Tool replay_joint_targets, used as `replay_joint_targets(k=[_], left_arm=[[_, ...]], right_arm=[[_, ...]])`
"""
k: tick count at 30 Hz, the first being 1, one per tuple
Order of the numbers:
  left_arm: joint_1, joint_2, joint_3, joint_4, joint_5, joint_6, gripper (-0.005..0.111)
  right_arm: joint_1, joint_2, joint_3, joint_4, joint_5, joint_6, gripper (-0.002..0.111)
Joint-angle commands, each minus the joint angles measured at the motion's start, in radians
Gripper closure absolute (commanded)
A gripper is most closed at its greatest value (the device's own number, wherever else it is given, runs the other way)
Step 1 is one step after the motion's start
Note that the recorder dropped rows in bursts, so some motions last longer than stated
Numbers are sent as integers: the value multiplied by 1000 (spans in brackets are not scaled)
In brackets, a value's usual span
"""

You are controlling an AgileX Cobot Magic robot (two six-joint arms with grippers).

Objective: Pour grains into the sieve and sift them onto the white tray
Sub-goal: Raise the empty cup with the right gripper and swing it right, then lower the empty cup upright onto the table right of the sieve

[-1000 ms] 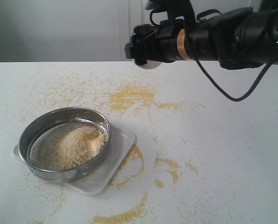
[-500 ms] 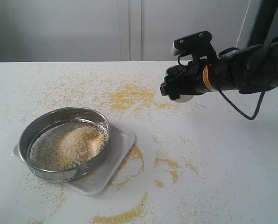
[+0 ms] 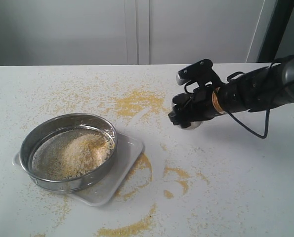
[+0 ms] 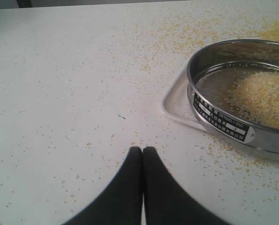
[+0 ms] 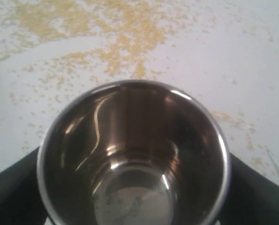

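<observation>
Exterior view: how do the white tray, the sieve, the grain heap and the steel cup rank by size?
white tray, partly under the sieve
sieve, nearly as large
grain heap
steel cup, only partly visible, so unsure

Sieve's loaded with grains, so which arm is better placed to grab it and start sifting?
Left. The left gripper is empty, shut and close beside the sieve; the right gripper is farther off, holding the empty steel cup.
</observation>
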Motion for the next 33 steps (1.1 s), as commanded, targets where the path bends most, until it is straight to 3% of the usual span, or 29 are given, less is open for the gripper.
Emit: replay_joint_targets(k=[1, 6, 11, 13, 16, 19, 26, 33], left_arm=[[0, -3, 3, -3, -3, -5, 107], [0, -3, 3, -3, -3, -5, 107], [0, -3, 3, -3, -3, -5, 107], [0, -3, 3, -3, -3, -5, 107], [0, -3, 3, -3, -3, -5, 107], [0, -3, 3, -3, -3, -5, 107], [0, -3, 3, -3, -3, -5, 107], [0, -3, 3, -3, -3, -5, 107]], right_arm=[[-10, -5, 1, 104, -157, -181, 108], [-10, -15, 3, 332, -158, -238, 108], [-10, -77, 40, 444, -93, -302, 108], [-10, -113, 76, 580, -111, -423, 108], [-10, -149, 161, 988, -247, -751, 108], [-3, -160, 245, 1267, -382, -1028, 108], [0, -128, 270, 1365, -280, -1178, 108], [0, -76, 270, 1377, -298, -1180, 108]])
